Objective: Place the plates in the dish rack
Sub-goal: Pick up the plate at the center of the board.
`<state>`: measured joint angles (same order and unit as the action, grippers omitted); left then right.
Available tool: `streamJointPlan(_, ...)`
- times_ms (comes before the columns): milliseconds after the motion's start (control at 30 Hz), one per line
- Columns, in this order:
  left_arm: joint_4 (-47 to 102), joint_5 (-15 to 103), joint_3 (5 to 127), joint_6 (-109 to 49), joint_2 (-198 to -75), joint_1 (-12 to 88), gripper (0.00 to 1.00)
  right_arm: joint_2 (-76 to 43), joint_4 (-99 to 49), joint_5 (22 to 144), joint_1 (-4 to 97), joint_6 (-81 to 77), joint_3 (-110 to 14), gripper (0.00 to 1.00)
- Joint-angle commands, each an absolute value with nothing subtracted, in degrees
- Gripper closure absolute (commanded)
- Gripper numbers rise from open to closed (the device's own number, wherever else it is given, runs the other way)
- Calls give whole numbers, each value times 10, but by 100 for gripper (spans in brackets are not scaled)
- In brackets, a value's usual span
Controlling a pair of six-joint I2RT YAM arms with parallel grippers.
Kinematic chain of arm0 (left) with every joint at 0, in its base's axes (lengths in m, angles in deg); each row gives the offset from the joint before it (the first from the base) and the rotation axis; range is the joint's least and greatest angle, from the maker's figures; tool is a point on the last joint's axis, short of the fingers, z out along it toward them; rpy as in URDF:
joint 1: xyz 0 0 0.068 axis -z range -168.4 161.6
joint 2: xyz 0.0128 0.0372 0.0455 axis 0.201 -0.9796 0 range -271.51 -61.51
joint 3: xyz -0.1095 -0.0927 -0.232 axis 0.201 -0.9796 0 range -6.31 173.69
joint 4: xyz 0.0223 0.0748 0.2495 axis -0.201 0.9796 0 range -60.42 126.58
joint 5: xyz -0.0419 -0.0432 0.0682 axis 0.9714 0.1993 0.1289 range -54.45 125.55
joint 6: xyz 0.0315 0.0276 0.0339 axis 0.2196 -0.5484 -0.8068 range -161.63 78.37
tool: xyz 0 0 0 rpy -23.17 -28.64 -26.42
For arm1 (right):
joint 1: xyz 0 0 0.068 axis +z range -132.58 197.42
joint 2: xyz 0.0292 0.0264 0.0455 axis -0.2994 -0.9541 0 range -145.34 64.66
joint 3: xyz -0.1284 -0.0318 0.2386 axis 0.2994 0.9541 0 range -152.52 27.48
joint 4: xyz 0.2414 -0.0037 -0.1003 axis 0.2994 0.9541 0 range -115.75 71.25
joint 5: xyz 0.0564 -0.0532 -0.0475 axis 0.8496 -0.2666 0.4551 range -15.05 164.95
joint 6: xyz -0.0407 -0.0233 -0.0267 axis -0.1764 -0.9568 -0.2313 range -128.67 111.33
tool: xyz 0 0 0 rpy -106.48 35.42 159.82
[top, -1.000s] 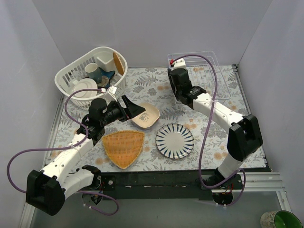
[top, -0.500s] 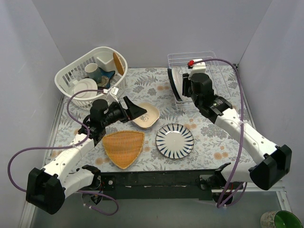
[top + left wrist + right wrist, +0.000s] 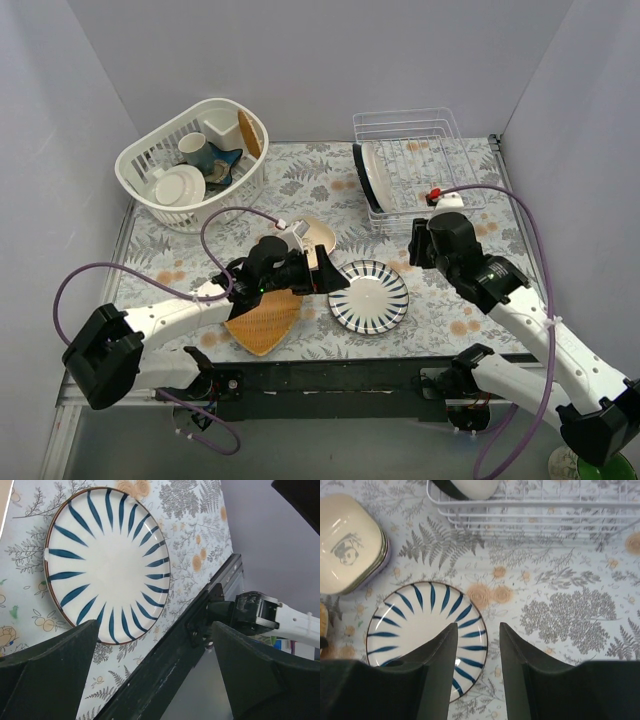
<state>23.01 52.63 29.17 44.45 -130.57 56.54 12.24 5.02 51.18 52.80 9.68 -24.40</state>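
Floral table [image 3: 310, 178] | striped plate [image 3: 368, 296] flat | left jaws wide apart, empty | right jaws parted, empty

Count:
- Grippers: 2, left gripper [image 3: 155, 680] and right gripper [image 3: 477, 630].
- Rack [image 3: 440, 160]: 1.
- Round plates outside the basket: 2, namely 1 racked plate [image 3: 368, 178] and 1 striped plate [image 3: 368, 296].
- Square dishes [image 3: 347, 540]: 1 stack. Looks like 3 going by the rims: cream on top, then green, then lilac.
- Tray [image 3: 262, 318]: 1.
- Basket [image 3: 135, 160]: 1, holding 5 items:
  - 1 white plate [image 3: 180, 186]
  - 1 blue-grey cup [image 3: 192, 146]
  - 1 blue piece [image 3: 222, 163], can't tell what it is
  - 1 white tub [image 3: 220, 127]
  - 1 tan piece [image 3: 248, 133]
- Green cup [image 3: 592, 463]: 1.
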Motion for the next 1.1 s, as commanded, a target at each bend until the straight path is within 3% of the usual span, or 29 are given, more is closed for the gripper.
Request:
streamJointPlan(0, 228, 458, 288, 450, -1316, 591, 4, 166, 86, 584, 529, 149, -208, 53)
streamJointPlan(267, 291, 406, 312, 440, -1359, 613, 5, 194, 61, 643, 529, 230, -121, 51)
streamJointPlan(700, 311, 366, 338, 448, -1451, 633, 11, 179, 36, 669, 528, 237, -100, 51)
streamJointPlan(900, 299, 369, 351, 453, -1485, 642, 21, 183, 34, 668, 528, 236, -90, 51)
streamJointPlan(1067, 276, 371, 354, 458, -1508, 643, 39, 183, 38, 660, 528, 231, -91, 51)
